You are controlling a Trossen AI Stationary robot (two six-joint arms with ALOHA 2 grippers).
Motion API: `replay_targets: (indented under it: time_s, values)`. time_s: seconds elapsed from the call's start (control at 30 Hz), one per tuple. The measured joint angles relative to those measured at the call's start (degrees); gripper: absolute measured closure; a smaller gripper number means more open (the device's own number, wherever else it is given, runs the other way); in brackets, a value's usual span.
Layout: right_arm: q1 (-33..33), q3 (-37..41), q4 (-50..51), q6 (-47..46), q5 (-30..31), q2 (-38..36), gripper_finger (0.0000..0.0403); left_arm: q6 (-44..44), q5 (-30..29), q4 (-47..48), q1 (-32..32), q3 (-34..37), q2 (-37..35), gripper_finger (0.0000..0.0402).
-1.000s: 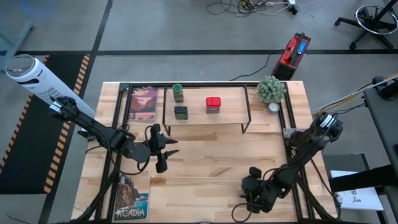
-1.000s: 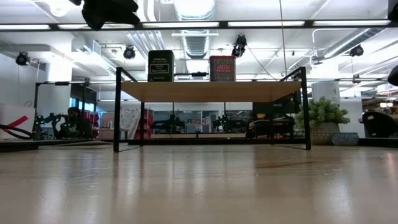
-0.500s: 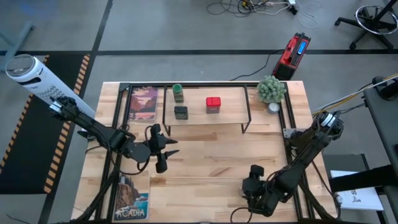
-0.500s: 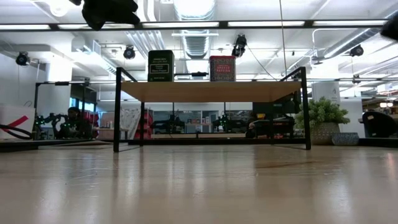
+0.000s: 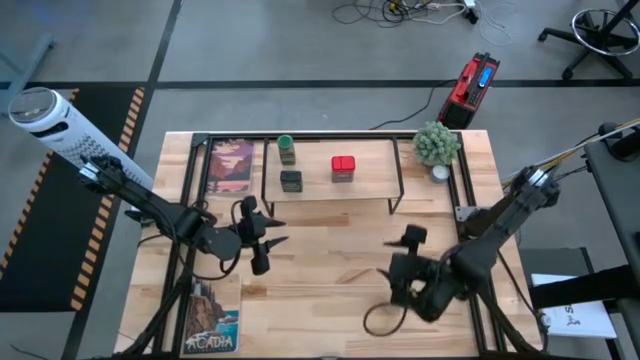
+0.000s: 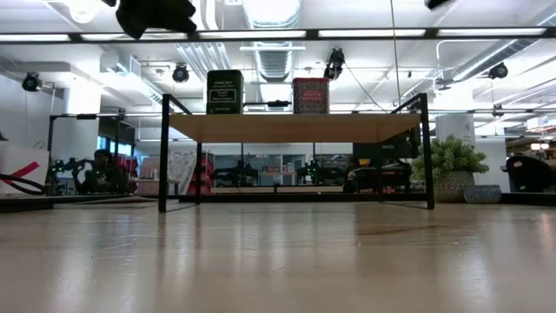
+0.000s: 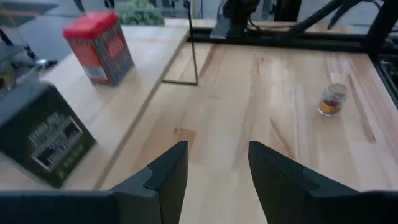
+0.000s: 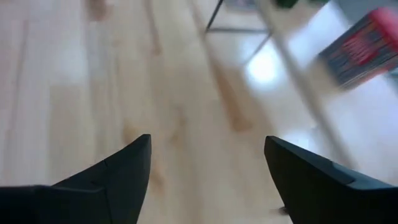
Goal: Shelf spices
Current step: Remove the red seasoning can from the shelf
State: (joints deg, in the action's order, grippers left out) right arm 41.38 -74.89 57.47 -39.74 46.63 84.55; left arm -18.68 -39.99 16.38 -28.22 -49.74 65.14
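Note:
The shelf (image 5: 330,185) stands at the table's far side on thin black legs, with a light board top (image 6: 295,127). Three spices stand on it: the green-capped jar (image 5: 286,149), the squat dark jar (image 5: 291,181) (image 7: 43,140) and the red square tin (image 5: 343,168) (image 7: 99,46). The tiny tan jar (image 7: 331,100) stands upright on the bare table; I cannot make it out in the high view. My left gripper (image 5: 272,235) (image 7: 217,146) hovers open in front of the shelf's left end. My right gripper (image 5: 404,245) (image 8: 208,140) is open, raised above the table's right half and pointing left across the table.
A green potted plant (image 5: 437,143) and a small dish (image 5: 440,172) sit at the far right corner. Two picture cards (image 5: 231,165) (image 5: 212,318) lie along the left side. A cable loop (image 5: 380,320) hangs under my right arm. Black rails run along both table sides.
My right gripper has swung from near the table's near edge toward the far edge and the shelf, rising as it went. The three spices on the shelf have stayed in place.

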Motion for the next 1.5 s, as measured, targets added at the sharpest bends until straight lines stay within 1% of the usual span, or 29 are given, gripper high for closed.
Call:
replay_targets:
  time_s: [0.2,0.27,0.33,0.43,0.53,0.67,0.8,0.9,0.97,1.07,1.27,1.5]
  values:
    - [-8.29,0.22,-0.41,13.07,2.14,-6.72,0.0137,5.83,-0.29,-0.11,1.10,-3.54,-0.04,0.0244]
    - [-11.63,0.33,-1.40,17.96,2.20,-8.74,0.0141,7.11,-2.54,0.14,1.80,-4.10,-0.04,0.0244]
    - [-15.10,0.50,-1.99,23.02,1.23,-10.67,0.0144,8.61,-4.08,0.33,2.58,-4.13,-0.04,0.0244]
    - [-20.39,0.58,-5.43,30.57,-1.48,-13.38,0.0148,10.06,-4.52,0.35,3.84,-4.13,-0.04,0.0244]
    - [-26.64,0.80,-11.36,38.55,-8.03,-15.35,0.0152,11.29,-4.65,0.30,5.08,-4.13,0.00,0.0244]
    - [-36.37,0.91,-17.93,47.69,-20.59,-15.63,0.0161,13.58,-4.67,-0.12,6.36,-4.13,-0.07,0.0244]
    - [-46.93,0.91,-20.14,52.89,-30.06,-13.21,0.0173,14.54,-4.69,-0.40,7.16,-4.34,-0.50,0.0244]
    - [-52.69,0.93,-22.60,55.53,-36.94,-10.42,0.0182,14.98,-4.69,-0.39,7.14,-4.85,-0.46,0.0244]
    - [-54.74,0.55,-23.86,57.23,-39.69,-8.76,0.0186,15.22,-4.69,-0.58,7.16,-5.09,-0.48,0.0244]
    - [-56.80,-0.35,-23.73,59.01,-42.29,-6.55,0.0191,15.19,-4.67,-0.31,7.22,-5.11,-0.55,0.0244]
    - [-59.06,-0.84,-23.53,59.99,-48.11,-3.23,0.0188,14.58,-4.67,-0.31,7.24,-5.11,-0.68,0.0244]
    - [-59.91,-0.86,-26.34,60.32,-48.59,-0.41,0.0173,13.69,-4.64,-0.31,7.33,-5.11,-0.68,0.0244]
